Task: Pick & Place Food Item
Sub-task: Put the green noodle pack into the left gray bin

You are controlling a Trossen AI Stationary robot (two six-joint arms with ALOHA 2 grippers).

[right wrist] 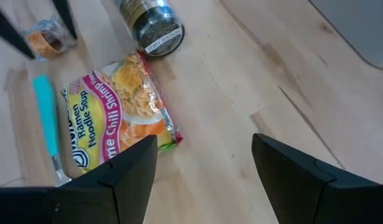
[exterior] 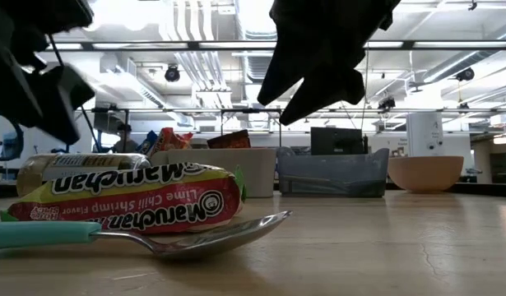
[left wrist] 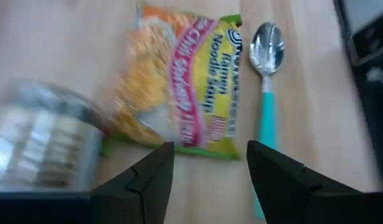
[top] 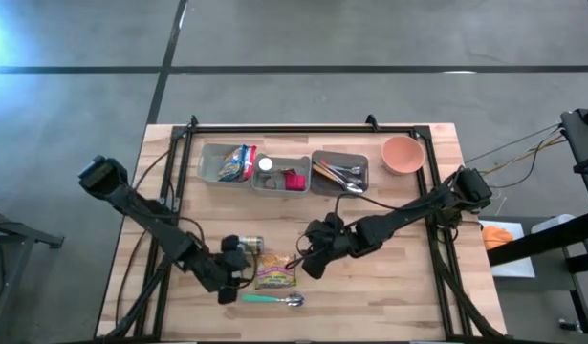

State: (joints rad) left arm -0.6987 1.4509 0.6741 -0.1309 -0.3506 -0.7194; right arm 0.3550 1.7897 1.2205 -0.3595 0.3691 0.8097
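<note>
The food item, a yellow-and-pink ramen noodle packet (top: 274,270), lies flat on the wooden table near the front edge. In the left wrist view the packet (left wrist: 179,81) shows just beyond my left gripper (left wrist: 210,168), which is open with nothing between its fingers. That gripper (top: 238,277) hovers at the packet's left side. My right gripper (top: 308,263) hangs above the packet's right side; it is open and empty too (right wrist: 203,168), with the packet (right wrist: 119,118) below it and to one side.
A teal-handled spoon (top: 272,300) lies just in front of the packet. A jar (top: 246,245) lies on its side behind it. Along the far edge stand three grey bins (top: 281,174), with snacks and utensils in them, and a pink bowl (top: 402,154).
</note>
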